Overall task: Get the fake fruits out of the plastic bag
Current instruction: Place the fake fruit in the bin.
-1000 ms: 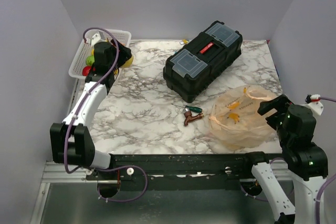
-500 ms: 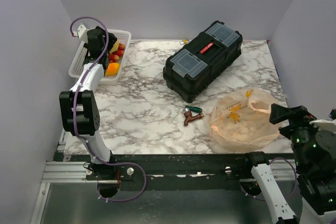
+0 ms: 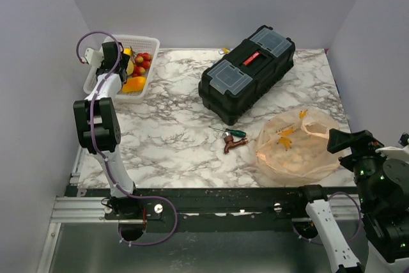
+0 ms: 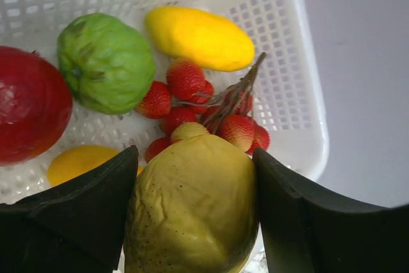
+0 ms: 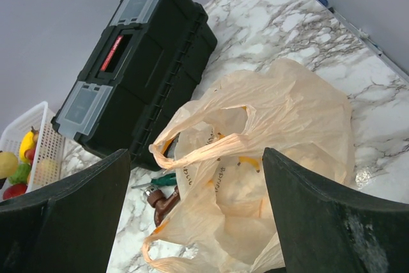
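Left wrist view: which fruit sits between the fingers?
The dull yellow-green fruit, pressed between both fingers. The green fruit, red apple, yellow oval fruit and berries lie loose in the basket.

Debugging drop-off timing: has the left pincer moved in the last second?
Yes. The left pincer, gripping a yellow-green fruit, shifted left and farther back over the white basket.

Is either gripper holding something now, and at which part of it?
The left gripper holds a yellow-green fruit by its two sides, over the white basket. The right gripper is open and holds nothing.
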